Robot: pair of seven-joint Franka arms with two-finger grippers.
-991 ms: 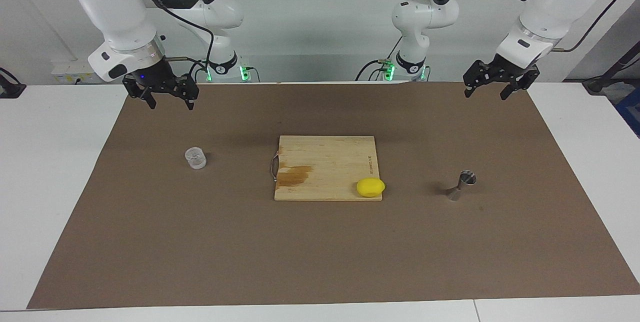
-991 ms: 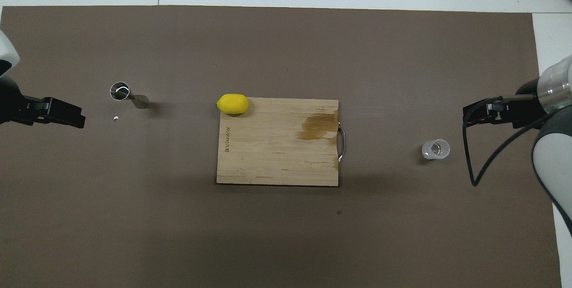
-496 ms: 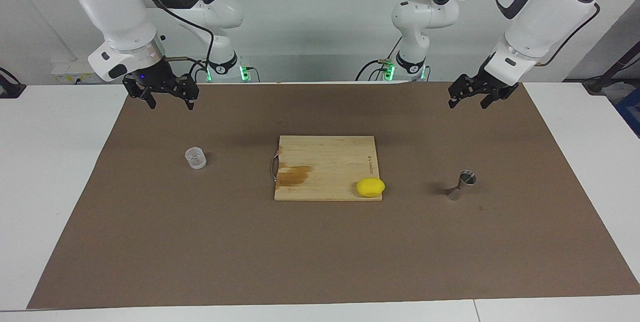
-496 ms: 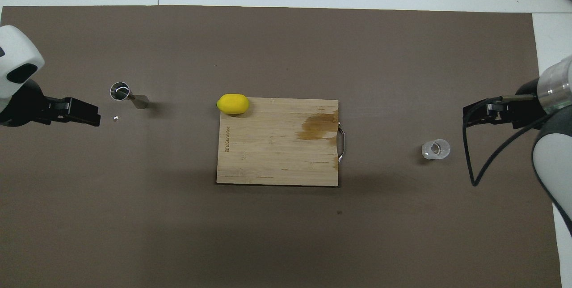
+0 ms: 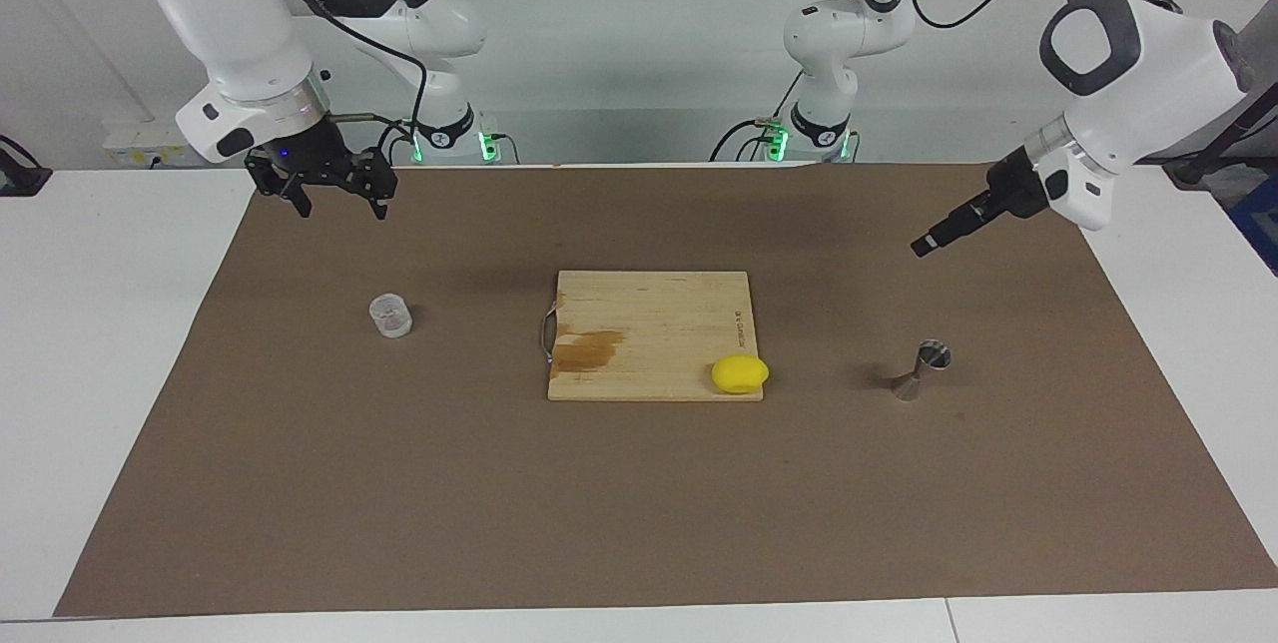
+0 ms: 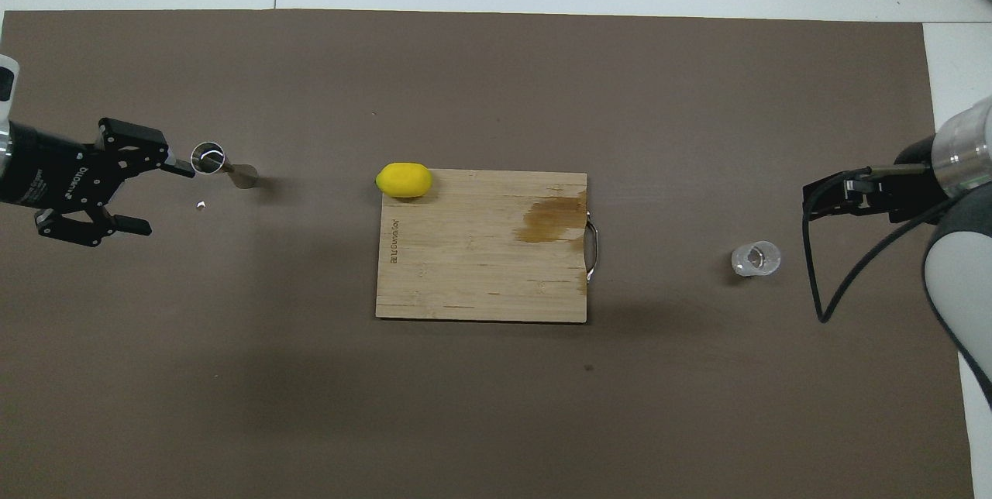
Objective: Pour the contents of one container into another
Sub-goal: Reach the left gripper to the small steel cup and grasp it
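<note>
The clear glass cup (image 5: 390,316) stands upright on the brown mat (image 5: 639,503) toward the right arm's end of the table, well apart from the wooden cutting board (image 5: 649,335) at the middle. A yellow lemon (image 5: 740,374) sits on the board's corner farthest from the robots, at the edge toward the left arm's end. The steel jigger (image 5: 922,369) stands upright on the mat toward the left arm's end, apart from the lemon.

The left gripper (image 6: 147,197) hangs in the air over the mat beside the jigger, holding nothing, its fingers spread wide; in the overhead view one fingertip overlaps the jigger's rim, but the facing view shows it raised well clear. There it appears edge-on, so the gap is hidden.

The right gripper (image 5: 334,201) waits above the mat toward the right arm's end, empty, fingers parted. In the overhead view its fingertips are hard to make out and much of the arm is cut off by the frame's edge.
</note>
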